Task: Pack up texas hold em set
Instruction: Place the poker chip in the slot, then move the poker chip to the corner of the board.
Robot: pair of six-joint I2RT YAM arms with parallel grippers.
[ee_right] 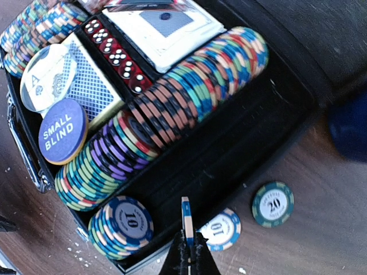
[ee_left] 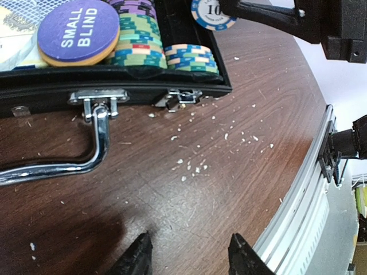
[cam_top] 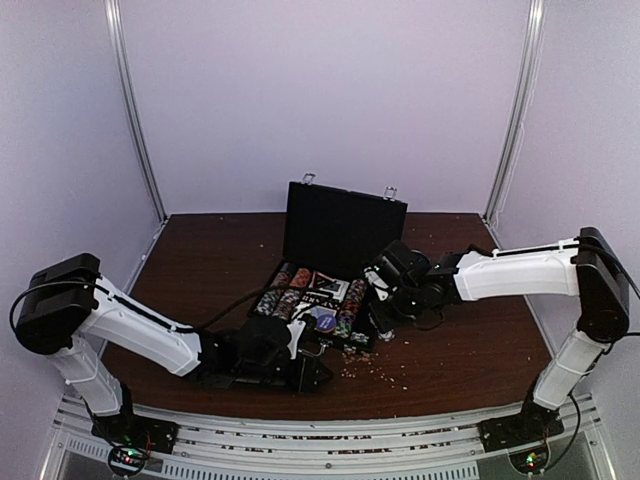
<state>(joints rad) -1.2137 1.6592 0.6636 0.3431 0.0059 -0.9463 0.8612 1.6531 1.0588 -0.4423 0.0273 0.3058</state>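
Right wrist view is showing the right gripper (ee_right: 188, 249) clenching one chip (ee_right: 186, 219) edge-on between its fingers, just over the edge of the case (ee_right: 229, 166). The case is lying open on the table (ee_right: 327, 240), and in the top view its lid (cam_top: 345, 228) is standing upright at the far side. Inside, long rows of striped chips (ee_right: 189, 91) are lying on their edges, and a short stack (ee_right: 121, 226) with a 10 on its face is sitting in one corner. Red dice (ee_right: 117, 57), card decks (ee_right: 166, 26) and a purple SMALL BLIND disc (ee_right: 62, 130) are filling the middle part. Two loose chips, a 10 (ee_right: 221, 229) and a 20 (ee_right: 273, 204), are lying flat on the table just beside the case. The left gripper (ee_left: 189, 260) is hanging released over the bare wood with nothing between its fingers, near the silver handle (ee_left: 86, 154) and a latch (ee_left: 180, 97). Small white crumbs (ee_left: 195, 167) are lying scattered on the table there.
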